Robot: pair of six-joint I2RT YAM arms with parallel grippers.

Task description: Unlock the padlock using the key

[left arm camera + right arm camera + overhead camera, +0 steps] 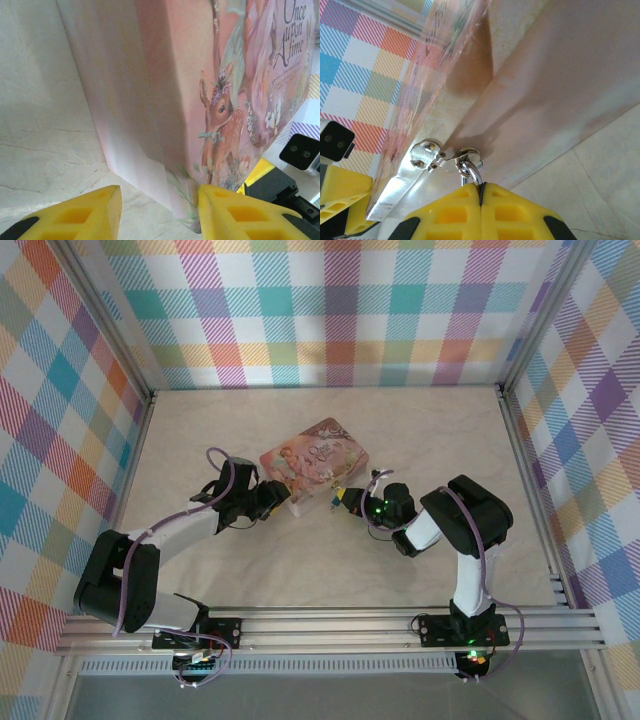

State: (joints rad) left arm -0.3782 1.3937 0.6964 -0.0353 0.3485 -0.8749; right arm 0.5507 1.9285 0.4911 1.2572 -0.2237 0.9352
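Seen from above, two robot arms rise from the bottom edge of the frame over a pale table and meet at mid-frame, on either side of the near edge of a pink storybook tin.

The left gripper sits at the tin's lower-left corner. In its wrist view its yellow fingers stand spread and grasp nothing. The tin's corner stands between them, and the right-hand finger looks to rest against the tin's face.

The right gripper points at the middle of the tin's near edge. Its wrist view shows its fingers pressed flat together at the bottom centre, pinching a curved silver loop.

That loop runs straight up from the fingertips, in line with them, and hooks into the tin's metal latch just above. It is probably the padlock's shackle. The blue body is hidden, and whether a key sits in the pinch cannot be told.

So the lock lies directly ahead of the right fingertips, making that arm the nearer one. The left gripper is just beside it along the tin, placed to steady the tin.

Beyond the tin, bare table runs up to a plaid wall.
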